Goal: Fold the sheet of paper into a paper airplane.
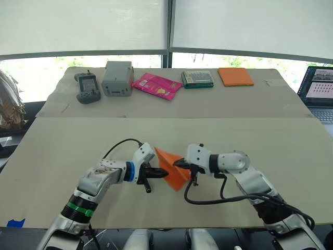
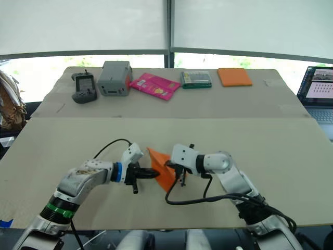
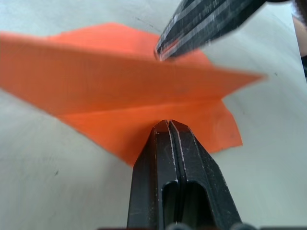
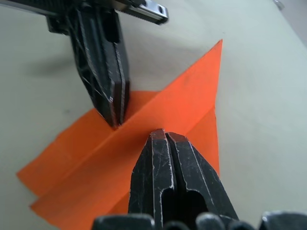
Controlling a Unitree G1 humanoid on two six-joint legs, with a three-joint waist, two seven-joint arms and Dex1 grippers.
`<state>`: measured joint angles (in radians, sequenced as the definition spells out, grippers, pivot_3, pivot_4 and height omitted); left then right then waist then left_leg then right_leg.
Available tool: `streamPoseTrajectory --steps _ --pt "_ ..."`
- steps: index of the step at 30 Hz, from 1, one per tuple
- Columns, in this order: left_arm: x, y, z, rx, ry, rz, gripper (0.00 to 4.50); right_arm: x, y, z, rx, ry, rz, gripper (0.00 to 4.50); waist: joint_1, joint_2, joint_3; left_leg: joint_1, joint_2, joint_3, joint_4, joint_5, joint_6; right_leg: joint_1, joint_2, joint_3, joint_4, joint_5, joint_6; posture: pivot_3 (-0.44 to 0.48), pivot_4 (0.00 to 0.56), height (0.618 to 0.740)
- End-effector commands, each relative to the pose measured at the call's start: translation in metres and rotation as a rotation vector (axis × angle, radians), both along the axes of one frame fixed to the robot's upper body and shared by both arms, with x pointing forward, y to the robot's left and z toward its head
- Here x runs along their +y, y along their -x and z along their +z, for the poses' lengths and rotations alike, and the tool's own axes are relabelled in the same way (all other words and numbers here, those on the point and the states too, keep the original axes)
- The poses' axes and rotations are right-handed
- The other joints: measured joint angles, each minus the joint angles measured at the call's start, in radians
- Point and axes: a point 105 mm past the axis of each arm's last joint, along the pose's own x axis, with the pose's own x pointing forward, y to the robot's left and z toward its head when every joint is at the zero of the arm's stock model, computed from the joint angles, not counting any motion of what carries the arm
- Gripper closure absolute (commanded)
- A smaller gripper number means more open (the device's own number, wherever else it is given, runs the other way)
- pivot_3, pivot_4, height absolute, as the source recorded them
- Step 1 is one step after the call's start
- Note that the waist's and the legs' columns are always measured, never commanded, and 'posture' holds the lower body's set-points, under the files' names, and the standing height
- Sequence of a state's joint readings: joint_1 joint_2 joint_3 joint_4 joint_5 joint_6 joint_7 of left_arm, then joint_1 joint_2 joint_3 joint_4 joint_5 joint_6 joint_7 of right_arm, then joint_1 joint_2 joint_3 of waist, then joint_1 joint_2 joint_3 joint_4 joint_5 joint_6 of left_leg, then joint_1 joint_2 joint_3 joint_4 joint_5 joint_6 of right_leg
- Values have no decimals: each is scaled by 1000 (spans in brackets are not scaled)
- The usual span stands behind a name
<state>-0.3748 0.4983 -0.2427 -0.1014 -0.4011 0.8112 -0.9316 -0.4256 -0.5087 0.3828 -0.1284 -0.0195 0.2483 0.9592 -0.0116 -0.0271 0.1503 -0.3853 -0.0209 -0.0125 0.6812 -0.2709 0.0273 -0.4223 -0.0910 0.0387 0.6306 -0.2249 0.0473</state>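
In the left eye view, a long tan table [image 1: 62,140] fills the middle of the frame. A second table behind it, in the upper part, holds a grey box [image 1: 117,78], a dark handheld device [image 1: 87,87], a pink packet [image 1: 156,85], a green case [image 1: 197,79] and an orange pad [image 1: 235,76]. Bright windows with white blinds [image 1: 83,23] run across the top. A laptop [image 1: 318,91] sits at the right edge. Low in the middle, the paper airplane [image 1: 169,167] lies on the table between the left gripper [image 1: 162,175] and the right gripper [image 1: 179,163].

The right eye view shows the same scene.

The left wrist view shows what the eye views cannot: the left gripper's fingers [image 3: 158,158] are pressed together, touching the orange paper's edge. Whether they pinch it, one cannot tell.

In the right wrist view, the right gripper's fingers [image 4: 158,163] are pressed together on the raised fold.
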Motion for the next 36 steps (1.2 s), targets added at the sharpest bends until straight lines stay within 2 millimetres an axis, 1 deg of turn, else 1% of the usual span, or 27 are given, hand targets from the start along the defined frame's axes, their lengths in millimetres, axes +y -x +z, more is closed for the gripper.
streamPoseTrajectory --steps 1,4,6,9,15,18,20,24,27,30,33,35,36 --pt "7 2 -14 45 -28 56 4500 10 7 5 -15 -26 50 4471 0 0 0 0 0 0 0 0 0 0 0 0 0 0 0 0 150 740" --pt "12 3 -17 51 -39 82 4500 15 10 6 1 -48 58 4471 -1 0 0 1 0 0 0 0 0 1 0 0 0 0 0 0 150 740" --pt "15 5 -18 56 -38 89 4500 15 13 1 17 -36 65 4471 -1 0 0 2 0 0 0 0 0 1 0 0 1 0 0 0 150 740" --pt "23 9 -13 61 -26 102 4500 14 15 -5 32 -27 64 4471 -7 0 0 2 1 0 -1 0 0 1 1 0 1 0 0 0 150 740" --pt "62 20 28 32 51 108 4500 16 20 -23 57 3 73 4471 -12 0 0 2 2 0 -2 0 0 -1 1 0 2 0 0 0 150 740" --pt "71 21 42 8 84 106 4500 17 21 -26 60 10 79 4471 -5 0 0 2 1 -1 -1 0 0 -1 0 0 1 0 0 0 150 740" --pt "72 12 49 -34 98 135 4500 16 21 -29 50 33 93 4471 0 0 0 2 0 -1 -1 0 0 0 -1 0 1 0 0 0 150 740" --pt "64 -11 54 -131 110 173 4500 15 20 -31 29 56 109 4471 4 0 0 2 0 -1 -1 0 -1 1 -1 0 0 0 0 0 150 740" --pt "48 -23 60 -193 128 138 4500 13 19 -31 16 71 107 4471 2 0 0 2 0 -1 -1 1 -1 1 0 0 1 0 -1 0 150 740" --pt "30 -20 56 -220 122 35 4500 12 18 -32 9 76 99 4471 0 0 0 2 -1 0 -1 1 -2 0 0 0 0 0 -1 0 150 740" --pt "17 -13 50 -206 126 -48 4500 11 17 -32 3 78 88 4471 -1 0 0 2 -1 0 -1 1 -1 0 0 0 0 0 -1 0 150 740" --pt "15 -3 35 -174 79 -120 4500 9 15 -30 -8 77 66 4471 -1 0 0 1 -1 0 -1 1 -1 0 0 0 0 0 -1 0 150 740" --pt "17 -2 26 -170 43 -126 4500 8 14 -29 -13 76 58 4471 -1 0 0 2 -1 0 -1 1 -1 0 0 0 0 0 -1 0 150 740"
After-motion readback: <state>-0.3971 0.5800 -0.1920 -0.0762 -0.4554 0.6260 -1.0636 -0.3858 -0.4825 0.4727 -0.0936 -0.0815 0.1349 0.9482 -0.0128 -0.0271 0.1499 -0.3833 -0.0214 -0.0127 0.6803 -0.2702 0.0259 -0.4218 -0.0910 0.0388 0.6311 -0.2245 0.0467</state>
